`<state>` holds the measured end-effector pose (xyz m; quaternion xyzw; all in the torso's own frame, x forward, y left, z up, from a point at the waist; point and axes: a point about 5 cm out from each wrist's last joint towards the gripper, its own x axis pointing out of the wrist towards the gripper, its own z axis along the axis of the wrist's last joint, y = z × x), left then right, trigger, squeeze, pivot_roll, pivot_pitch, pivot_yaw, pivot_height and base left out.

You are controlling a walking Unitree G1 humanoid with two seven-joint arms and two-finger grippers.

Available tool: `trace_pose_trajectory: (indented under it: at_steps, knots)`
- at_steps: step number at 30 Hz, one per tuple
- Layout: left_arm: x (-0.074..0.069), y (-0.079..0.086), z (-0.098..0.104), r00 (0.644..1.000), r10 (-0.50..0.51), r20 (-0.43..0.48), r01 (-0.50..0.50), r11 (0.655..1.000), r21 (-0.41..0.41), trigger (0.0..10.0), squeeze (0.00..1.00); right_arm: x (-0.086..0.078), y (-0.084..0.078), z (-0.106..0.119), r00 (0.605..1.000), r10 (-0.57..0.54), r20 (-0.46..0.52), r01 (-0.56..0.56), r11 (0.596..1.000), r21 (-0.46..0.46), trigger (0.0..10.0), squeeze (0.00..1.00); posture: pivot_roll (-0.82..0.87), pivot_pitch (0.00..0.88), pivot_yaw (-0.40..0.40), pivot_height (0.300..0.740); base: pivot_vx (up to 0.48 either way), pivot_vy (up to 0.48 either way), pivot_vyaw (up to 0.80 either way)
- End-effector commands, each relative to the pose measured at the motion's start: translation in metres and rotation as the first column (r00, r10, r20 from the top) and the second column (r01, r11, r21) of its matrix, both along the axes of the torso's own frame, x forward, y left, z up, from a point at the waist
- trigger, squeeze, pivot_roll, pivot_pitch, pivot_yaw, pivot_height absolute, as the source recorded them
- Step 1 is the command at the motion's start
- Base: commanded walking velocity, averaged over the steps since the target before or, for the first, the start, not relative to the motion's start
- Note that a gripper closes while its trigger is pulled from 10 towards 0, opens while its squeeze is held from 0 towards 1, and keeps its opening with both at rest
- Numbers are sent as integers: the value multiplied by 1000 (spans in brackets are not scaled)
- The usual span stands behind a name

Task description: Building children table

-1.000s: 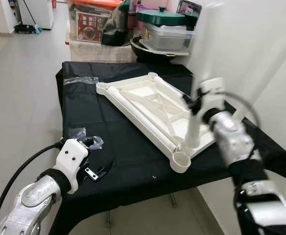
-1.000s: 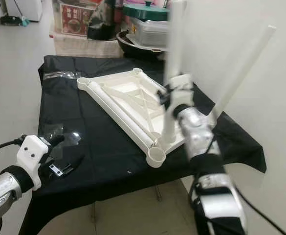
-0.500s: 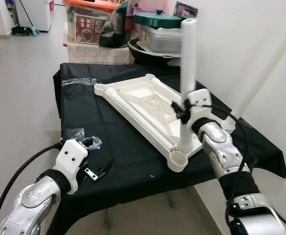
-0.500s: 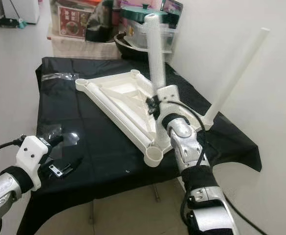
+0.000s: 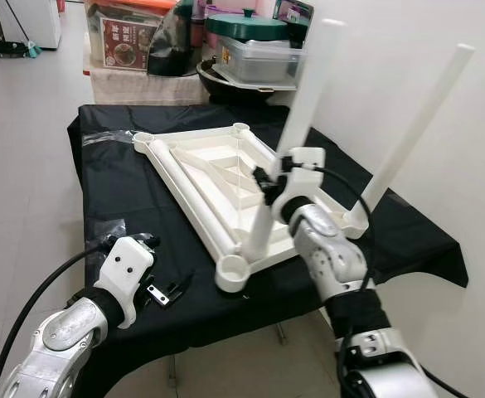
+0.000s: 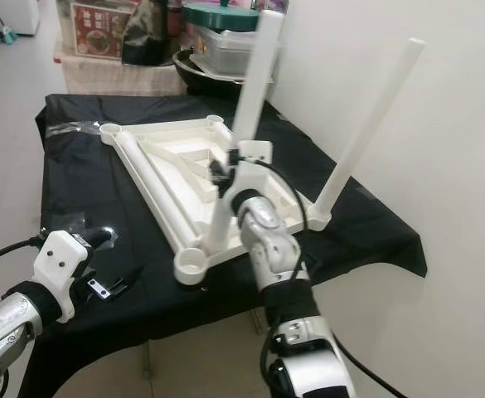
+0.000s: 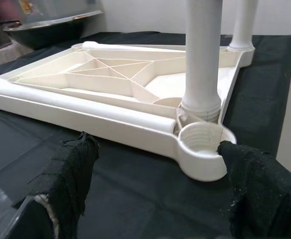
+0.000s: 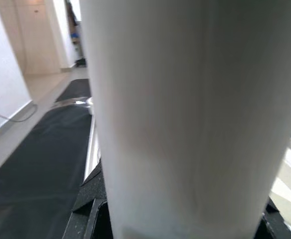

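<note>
White table leg (image 5: 296,133), clamped in the right tool (image 5: 277,176), stands beside the tabletop's (image 5: 217,166) empty socket (image 5: 233,270); left tool (image 7: 155,189) open.

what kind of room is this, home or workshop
Probably a lived-in home, not a workshop: a tiled floor, a green-lidded pot on stacked household boxes, and a black-clothed table as the workbench.

Your head cameras look forward and down on the upturned tabletop (image 5: 217,178) from its near corner. Your left wrist camera sits low, facing that corner; the right seems pressed against a leg (image 8: 185,114).
</note>
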<state>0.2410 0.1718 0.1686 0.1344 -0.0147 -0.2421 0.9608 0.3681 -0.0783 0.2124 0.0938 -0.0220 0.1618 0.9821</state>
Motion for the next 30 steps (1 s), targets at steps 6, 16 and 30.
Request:
trace_pose_trajectory:
  at_steps: [6, 16, 30]
  knots:
    - [-1, -7, -5, 1000, -11, -4, 11, 1000, -1, 10000, 0, 3, -11, 18, 996, -27, 82, 31, 998, -49, 0, 0, 161, 0, -203, 740, 0, 0, 0]
    - [-1, -8, -6, 1000, -18, -3, 18, 1000, 4, 10000, 0, -1, -41, 60, 975, -7, 223, 24, 997, -72, 0, 0, 147, 0, -186, 740, 0, 0, 0]
    - [-8, 23, -17, 987, 156, -44, -157, 987, -30, 10000, 0, -31, -30, 48, 919, 297, 259, -280, 955, -102, 0, 0, 164, 0, -180, 740, 0, 0, 0]
